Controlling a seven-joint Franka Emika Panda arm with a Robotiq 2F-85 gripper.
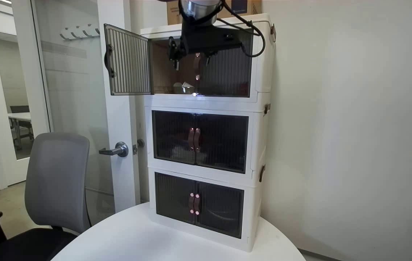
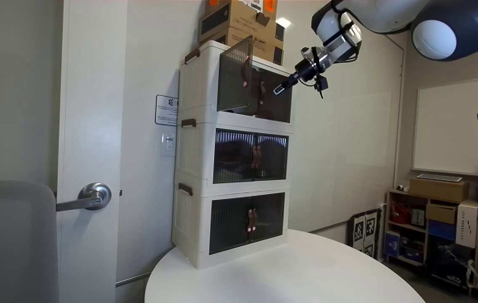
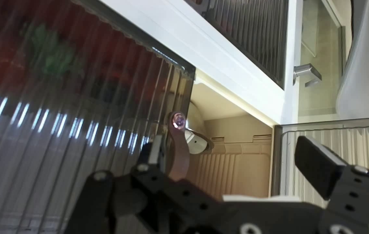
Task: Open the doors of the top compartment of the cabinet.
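As you look around, a pale wall rises on the far side, and at the left stands a white-framed glass door. Before you spreads the round table, its smooth white top running out of view at the near edge. Far to the right in an exterior view you can make out a whiteboard, with loaded wooden shelves below it. The cabinet stands upright toward the far side of the table, three white tiers tall, and a grey office chair is near you, at the left. The top compartment is the highest of those tiers, with cardboard boxes stacked on top. Its smoked left door is swung out toward the near side, so that a brownish interior shows, while its right door is closed. The lower doors, on the two tiers beneath, are closed too. Your gripper is in front of the top compartment, its fingers spread wide apart and holding nothing. In the wrist view one finger shows just beside the coppery handle of the right door; you cannot tell whether they touch. Past that handle, inside, you see a shiny rounded object, partly hidden.
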